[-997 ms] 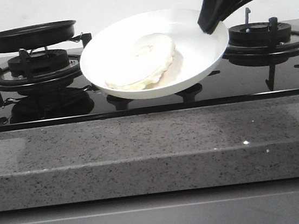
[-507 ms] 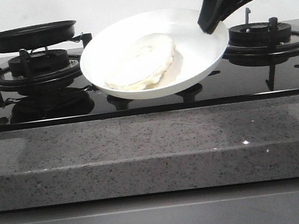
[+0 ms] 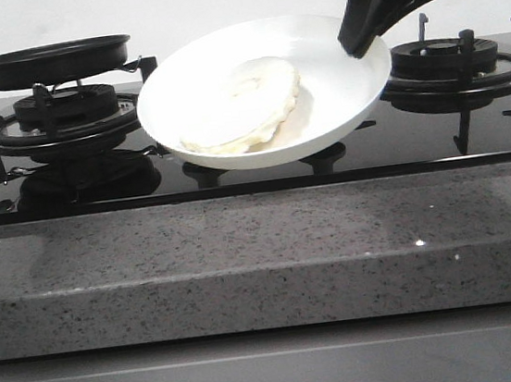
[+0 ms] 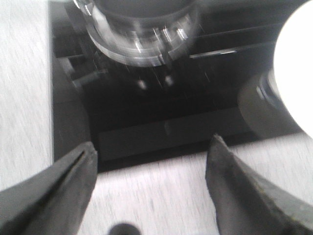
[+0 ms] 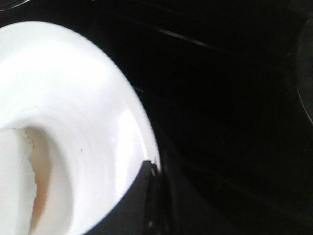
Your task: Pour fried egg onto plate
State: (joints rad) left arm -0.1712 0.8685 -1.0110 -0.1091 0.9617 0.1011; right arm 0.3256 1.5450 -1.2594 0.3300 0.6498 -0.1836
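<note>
The white plate (image 3: 340, 83) is held tilted above the middle of the stove, its face toward the front. The fried egg (image 3: 240, 104) lies on it, pale white, its yolk not distinguishable. My right gripper (image 3: 362, 33) is shut on the plate's right rim. In the right wrist view the plate (image 5: 73, 98) fills the left side, the egg's browned edge (image 5: 32, 161) shows, and the gripper (image 5: 151, 166) clamps the rim. My left gripper (image 4: 152, 144) is open and empty over the countertop by the stove's front edge; the plate (image 4: 296, 73) shows at that view's side.
A black frying pan (image 3: 48, 60) sits on the left burner (image 3: 64, 112), handle pointing left. The right burner (image 3: 454, 59) has black grates. The stove top is black glass (image 3: 95, 178). A grey speckled counter ledge (image 3: 263, 255) runs along the front.
</note>
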